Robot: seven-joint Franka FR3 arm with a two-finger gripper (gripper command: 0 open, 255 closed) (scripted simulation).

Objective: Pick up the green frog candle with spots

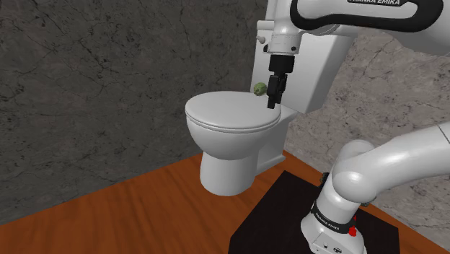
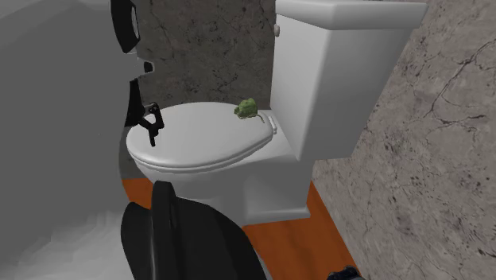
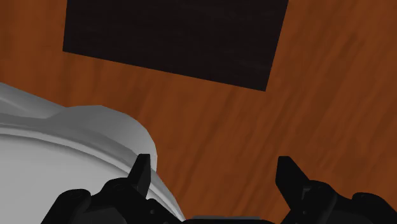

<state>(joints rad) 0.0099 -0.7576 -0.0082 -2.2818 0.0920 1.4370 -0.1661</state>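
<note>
A small green frog candle (image 1: 259,89) sits at the back of the closed white toilet lid (image 1: 227,112), close to the tank. In the second exterior view the frog candle (image 2: 247,107) is at the lid's far right, and my gripper (image 2: 151,137) hangs at the lid's left edge, well apart from it. In the shoulder view the gripper (image 1: 272,103) points down just right of the frog. Through the wrist view the gripper (image 3: 215,179) is open with nothing between its fingers, over the toilet's rim (image 3: 76,137) and the floor.
The white tank (image 2: 334,71) rises behind the lid. A dark and a pale marble wall (image 1: 94,86) close in the corner. A wooden floor (image 3: 331,108) lies below, with the black stand (image 1: 288,209) beside the toilet's base.
</note>
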